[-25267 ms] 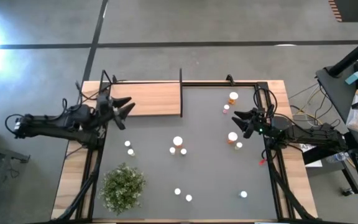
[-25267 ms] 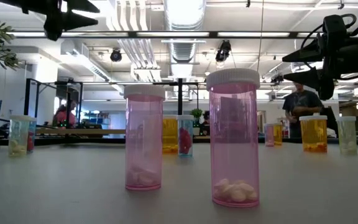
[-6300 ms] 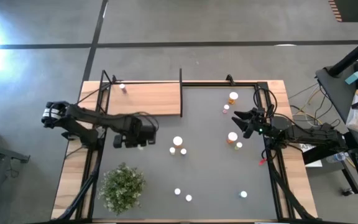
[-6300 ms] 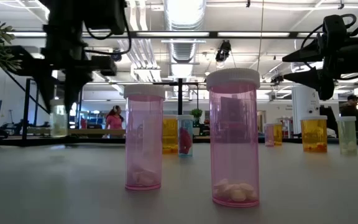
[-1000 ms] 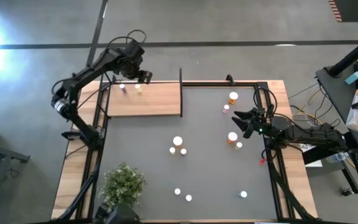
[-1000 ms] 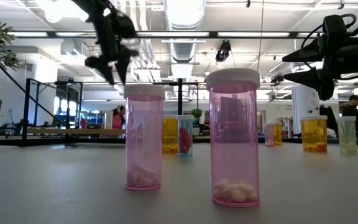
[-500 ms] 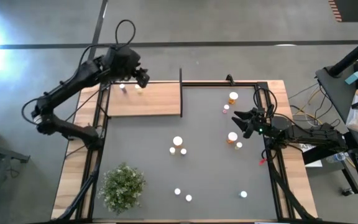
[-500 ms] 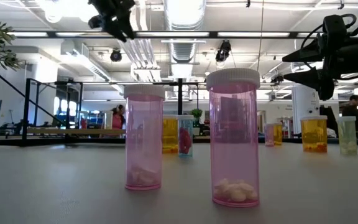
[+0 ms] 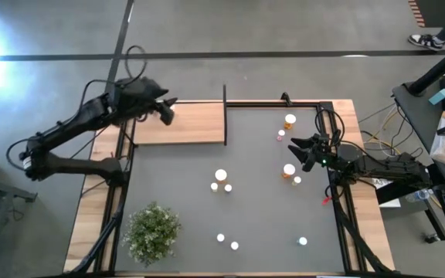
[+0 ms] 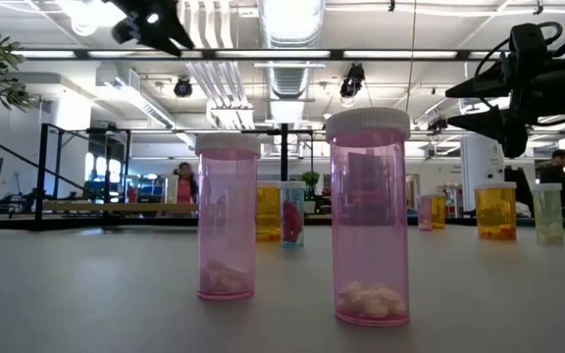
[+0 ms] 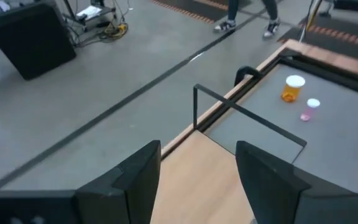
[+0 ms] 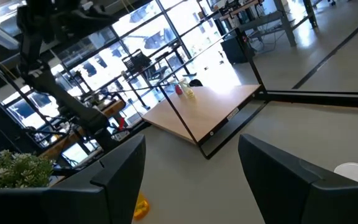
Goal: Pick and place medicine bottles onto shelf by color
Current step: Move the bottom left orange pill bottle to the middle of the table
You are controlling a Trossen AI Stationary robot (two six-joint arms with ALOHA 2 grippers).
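From above, the left gripper (image 9: 167,109) hangs over the shelf (image 9: 195,123), empty; the right gripper (image 9: 298,148) waits by an orange bottle (image 9: 289,171) near the table's right edge. Low view — two pink bottles (image 10: 370,218) stand up close, orange ones behind. Left wrist: fingers (image 11: 263,177) spread, nothing between them, bare shelf board below. Right wrist — fingers (image 12: 283,169) parted and empty, two small bottles (image 12: 184,91) on the far shelf.
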